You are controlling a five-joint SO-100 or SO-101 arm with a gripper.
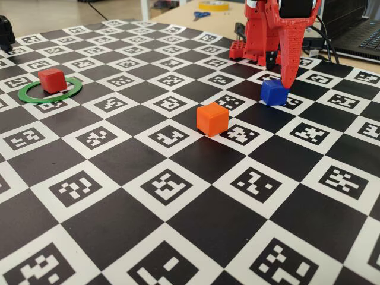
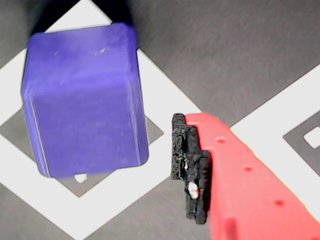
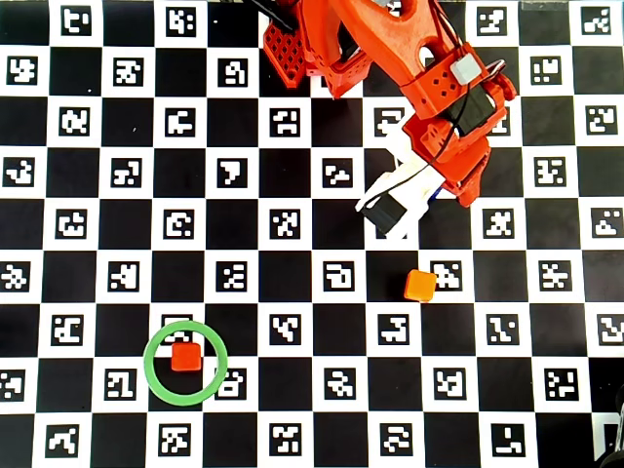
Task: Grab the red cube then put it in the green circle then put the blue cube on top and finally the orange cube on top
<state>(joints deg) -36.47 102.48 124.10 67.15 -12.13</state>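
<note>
- The red cube (image 3: 185, 357) sits inside the green circle (image 3: 152, 379) at the lower left of the overhead view, so the first step looks done; in the fixed view it lies toward the ring's far edge.
- The blue cube (image 1: 274, 92) rests on the checkered desk (image 1: 178, 249) at the upper right of the fixed view, with the end effector (image 1: 288, 83) lowered right over it.
- In the wrist view the blue cube (image 2: 85, 100) fills the upper left, and one red finger (image 2: 250, 190) with a black pad stands just beside its right face, apart from it by a thin gap. The other finger is out of sight, so I cannot tell how wide the jaws stand; nothing appears to be held.
- The orange cube (image 1: 212, 119) waits near the middle of the fixed view, close to the blue one.
- Risks, as I judge them: closing could twist the cube or squirt it out; a shallow grip could drop it in transit; and the red cube's off-centre seat could make the stack tip.
</note>
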